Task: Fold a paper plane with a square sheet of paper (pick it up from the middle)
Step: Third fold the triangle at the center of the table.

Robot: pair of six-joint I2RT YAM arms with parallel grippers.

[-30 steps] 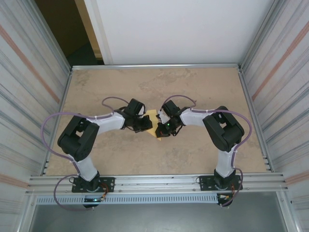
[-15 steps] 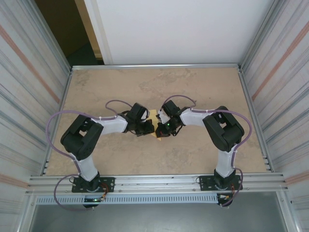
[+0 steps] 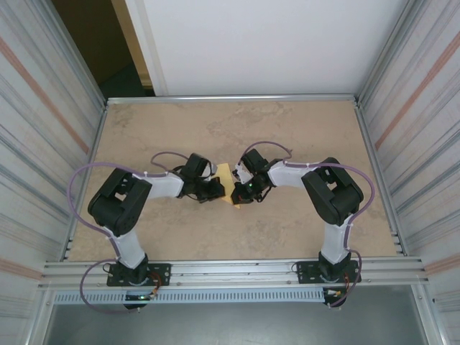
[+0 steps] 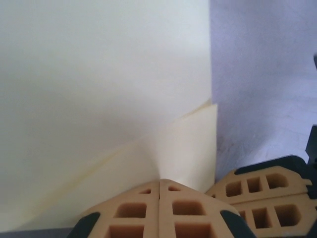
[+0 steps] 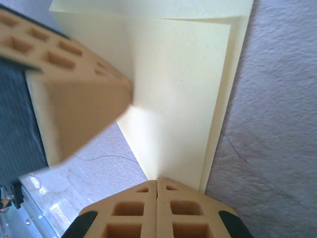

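Observation:
The square sheet of paper (image 3: 226, 175) is pale yellow, folded into layers, and held between the two grippers at the middle of the table. My left gripper (image 3: 218, 189) is shut on its left side. In the left wrist view the paper (image 4: 99, 99) runs down into the closed left gripper (image 4: 159, 181). My right gripper (image 3: 239, 192) is shut on the paper's lower corner. In the right wrist view the folded paper (image 5: 183, 99) narrows into the closed right gripper (image 5: 157, 180), with the left gripper's fingers (image 5: 74, 104) beside it.
The beige stone-patterned table (image 3: 287, 129) is fenced by metal rails and ribbed side walls. A white panel (image 3: 259, 43) stands behind the far edge. The right gripper's tan fingers (image 4: 262, 193) sit close to the left gripper's own.
The left arm's wrist and elbow have shifted a little, and its gripper has settled slightly lower and to the left at the paper's edge. The right arm has not moved.

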